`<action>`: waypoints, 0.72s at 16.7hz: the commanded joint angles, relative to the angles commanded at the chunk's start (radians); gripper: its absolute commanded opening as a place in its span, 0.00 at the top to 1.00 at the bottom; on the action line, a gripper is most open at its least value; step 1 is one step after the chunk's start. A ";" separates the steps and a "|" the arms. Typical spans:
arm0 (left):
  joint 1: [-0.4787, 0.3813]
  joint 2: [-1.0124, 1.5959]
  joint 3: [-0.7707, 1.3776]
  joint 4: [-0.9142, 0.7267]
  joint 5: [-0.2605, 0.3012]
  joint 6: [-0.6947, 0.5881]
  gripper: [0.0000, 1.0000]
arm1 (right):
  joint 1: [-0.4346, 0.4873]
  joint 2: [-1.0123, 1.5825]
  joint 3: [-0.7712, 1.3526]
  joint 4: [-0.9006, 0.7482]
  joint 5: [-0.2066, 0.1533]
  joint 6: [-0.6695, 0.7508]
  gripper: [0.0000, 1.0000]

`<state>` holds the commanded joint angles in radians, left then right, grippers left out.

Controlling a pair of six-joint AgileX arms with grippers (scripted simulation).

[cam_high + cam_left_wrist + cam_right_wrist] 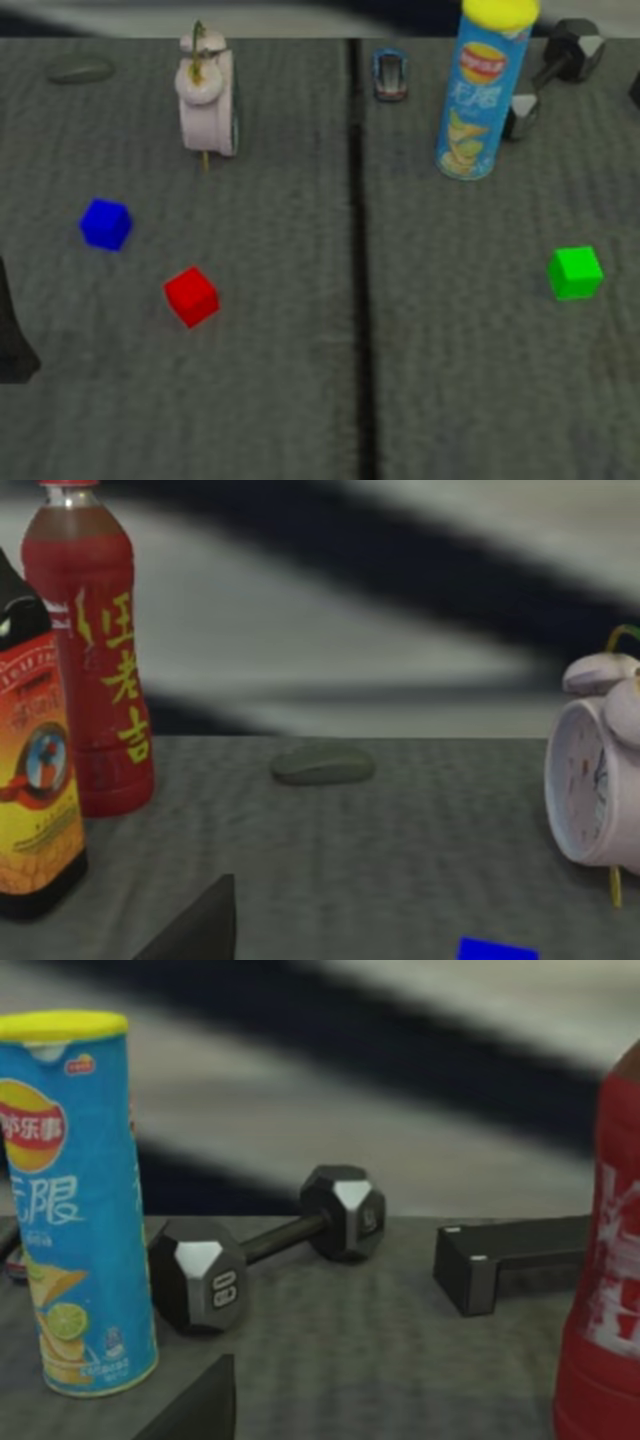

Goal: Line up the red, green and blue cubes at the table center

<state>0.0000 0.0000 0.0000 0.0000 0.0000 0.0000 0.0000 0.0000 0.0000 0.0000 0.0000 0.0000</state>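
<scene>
cubes (190,295) apart from left pincer (15,345)

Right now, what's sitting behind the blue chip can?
Behind the blue chip can, toward the table's far edge, lies a black dumbbell, one head close beside the can. Whatever stands directly behind the can's body is covered in both views.

Tabletop (270,400): dark grey, coarse-textured, filling nearly all of the top view. Seam (358,300): thin, straight, black, running from the far edge to the near edge and splitting the tabletop into two halves. Beyond the tabletop's far edge: pale grey floor (330,630), blurred, crossed by a broad dark diagonal band (420,1050). Light: even and soft; objects cast only faint shadows on the tabletop. No walls or windows in view.
</scene>
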 joint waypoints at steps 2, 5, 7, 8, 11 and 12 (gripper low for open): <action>0.000 0.000 0.000 0.000 0.000 0.000 0.00 | 0.000 0.000 0.000 0.000 0.000 0.000 0.00; -0.018 0.062 0.061 -0.043 0.002 0.019 0.00 | 0.000 0.000 0.000 0.000 0.000 0.000 0.00; -0.042 0.156 0.148 -0.105 0.003 0.047 0.00 | 0.000 0.000 0.000 0.000 0.000 0.000 0.00; -0.056 0.219 0.203 -0.144 0.003 0.065 0.00 | 0.000 0.000 0.000 0.000 0.000 0.000 0.00; -0.107 0.468 0.396 -0.285 0.002 0.128 0.00 | 0.000 0.000 0.000 0.000 0.000 0.000 0.00; -0.125 0.569 0.467 -0.338 0.002 0.152 0.00 | 0.000 0.000 0.000 0.000 0.000 0.000 0.00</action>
<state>-0.1252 0.5692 0.4667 -0.3377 0.0018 0.1516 0.0000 0.0000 0.0000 0.0000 0.0000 0.0000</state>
